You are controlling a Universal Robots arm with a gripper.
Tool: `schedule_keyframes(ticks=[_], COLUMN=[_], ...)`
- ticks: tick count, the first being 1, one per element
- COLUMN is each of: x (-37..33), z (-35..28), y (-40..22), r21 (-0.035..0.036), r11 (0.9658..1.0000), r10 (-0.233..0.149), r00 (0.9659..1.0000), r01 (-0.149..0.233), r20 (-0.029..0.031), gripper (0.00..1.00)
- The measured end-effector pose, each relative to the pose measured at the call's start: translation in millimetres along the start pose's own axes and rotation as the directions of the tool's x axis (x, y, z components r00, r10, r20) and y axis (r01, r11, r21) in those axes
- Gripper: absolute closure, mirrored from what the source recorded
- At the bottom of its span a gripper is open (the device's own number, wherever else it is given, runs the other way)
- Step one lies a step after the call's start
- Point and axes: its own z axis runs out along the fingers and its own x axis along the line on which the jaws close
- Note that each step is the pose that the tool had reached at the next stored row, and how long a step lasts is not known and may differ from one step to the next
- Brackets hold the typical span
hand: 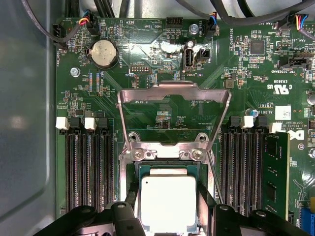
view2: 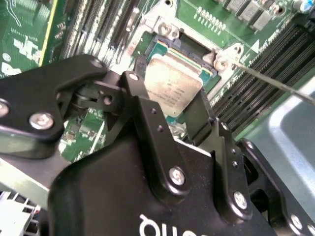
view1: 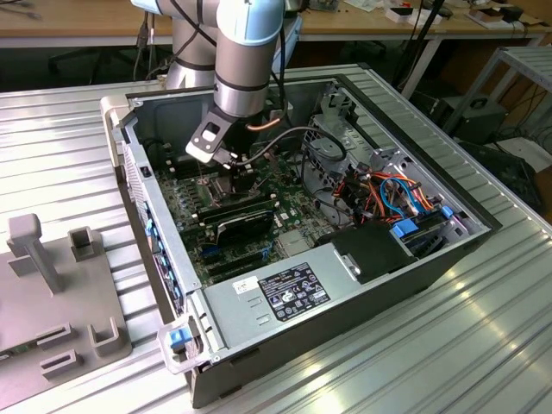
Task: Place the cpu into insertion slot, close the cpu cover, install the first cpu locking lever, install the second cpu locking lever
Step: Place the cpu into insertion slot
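The cpu, a flat square chip with a dull silver top, sits between my gripper's black fingers directly over the insertion slot. My gripper is shut on the cpu, one finger against each of two opposite edges. I cannot tell whether the chip rests in the slot or hangs just above it. The cpu cover, a silvery frame with a cut-out centre, is flipped open beyond the slot. A thin metal locking lever sticks out free beside the slot. In the exterior view my gripper is low over the green board.
Long black memory slots run along both sides of the insertion slot, with a memory stick in one. The case holds a labelled power supply, cable bundles and a fan housing. A grey fixture lies at the exterior view's left.
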Motion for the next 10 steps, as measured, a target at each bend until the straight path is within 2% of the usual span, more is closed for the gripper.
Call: schedule_keyframes(ticks=[1, 2, 3, 10], x=[0.7, 0.8, 0.8, 0.7], z=[1.0, 1.0, 0.9, -2.3], y=[0.3, 0.4, 0.4, 0.6], r21=[-0.0011, -0.0013, -0.0011, 0.0011], r11=[1.0000, 1.0000, 1.0000, 1.0000], r10=[0.000, 0.000, 0.000, 0.009], r00=[1.0000, 1.0000, 1.0000, 1.0000], r01=[0.000, 0.000, 0.000, -0.009], r20=[-0.0039, -0.0035, -0.0030, -0.0023], gripper=[0.39, 0.39, 0.33, 0.33])
